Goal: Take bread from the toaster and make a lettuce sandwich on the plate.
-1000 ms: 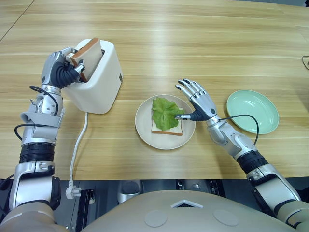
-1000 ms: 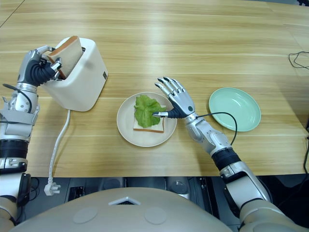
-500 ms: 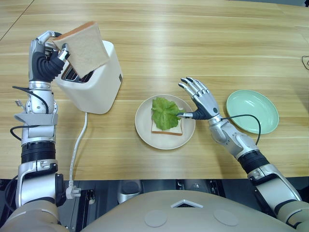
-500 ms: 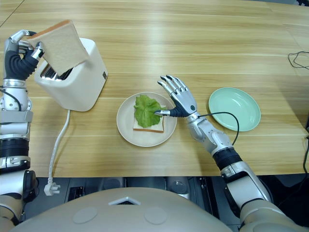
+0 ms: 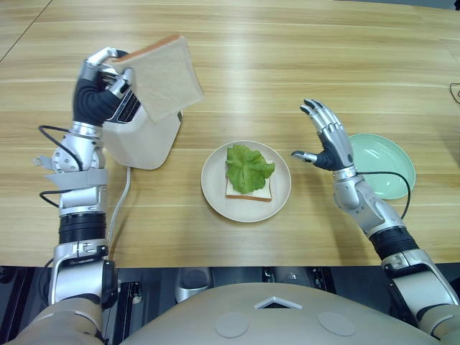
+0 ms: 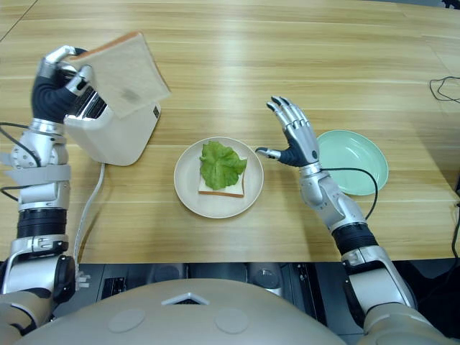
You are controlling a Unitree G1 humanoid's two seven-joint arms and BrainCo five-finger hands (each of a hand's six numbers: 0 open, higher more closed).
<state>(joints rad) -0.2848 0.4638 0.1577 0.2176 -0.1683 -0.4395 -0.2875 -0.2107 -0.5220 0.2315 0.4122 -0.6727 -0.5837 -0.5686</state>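
Wood table [image 5: 302, 65], white toaster [image 5: 147, 144] on the left, plate [image 5: 213, 192] mid-table with a bread slice [image 5: 249, 194] under lettuce [image 5: 248, 167]. Over the toaster, the left hand [image 5: 100, 86] grips a second slice [image 5: 167, 75]; the right hand [image 5: 329, 140] is spread and empty beside the plate.

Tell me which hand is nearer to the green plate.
Right. The right hand is raised just left of the green plate; the left hand is far off at the toaster, holding a bread slice.
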